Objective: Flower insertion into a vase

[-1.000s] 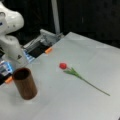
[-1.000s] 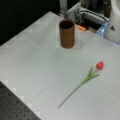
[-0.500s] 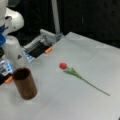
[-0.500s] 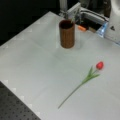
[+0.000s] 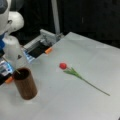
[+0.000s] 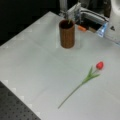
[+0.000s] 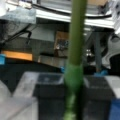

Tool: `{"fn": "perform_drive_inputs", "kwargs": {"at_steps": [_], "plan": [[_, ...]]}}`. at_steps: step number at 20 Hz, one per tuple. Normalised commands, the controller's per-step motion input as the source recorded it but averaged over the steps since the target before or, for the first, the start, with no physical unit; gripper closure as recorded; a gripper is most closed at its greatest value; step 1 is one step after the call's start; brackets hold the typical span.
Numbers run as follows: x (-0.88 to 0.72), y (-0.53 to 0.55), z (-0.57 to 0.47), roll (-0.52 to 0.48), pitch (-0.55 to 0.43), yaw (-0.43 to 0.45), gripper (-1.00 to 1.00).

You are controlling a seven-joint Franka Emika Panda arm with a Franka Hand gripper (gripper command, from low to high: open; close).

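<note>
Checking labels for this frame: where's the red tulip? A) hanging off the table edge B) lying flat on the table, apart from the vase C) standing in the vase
B: in both front views the red tulip lies flat on the table, well apart from the vase.

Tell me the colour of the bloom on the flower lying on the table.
Red bloom, on a green stem; clearest in a front view.

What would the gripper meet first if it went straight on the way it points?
Probably the vase: the gripper is shut on a green stem reaching into it; depth unclear.
</note>
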Motion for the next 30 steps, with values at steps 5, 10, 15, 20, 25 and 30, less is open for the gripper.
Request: {"fn": "perform_drive_inputs", "kwargs": {"at_steps": [5,10,15,20,25,30], "plan": [[0.47,-0.02,0.1,-0.094,0.474,-0.229,1.0],[0.44,-0.05,0.01,-0.005,0.368,-0.187,1.0],[0.28,-0.08,-0.02,0.034,0.26,-0.149,1.0],[0.29,-0.09,-0.01,0.039,0.277,-0.139,1.0],[0.46,-0.03,-0.17,0.062,0.188,-0.17,1.0],[0.6,0.08,-0.37,0.059,0.101,-0.178,1.0]]}}
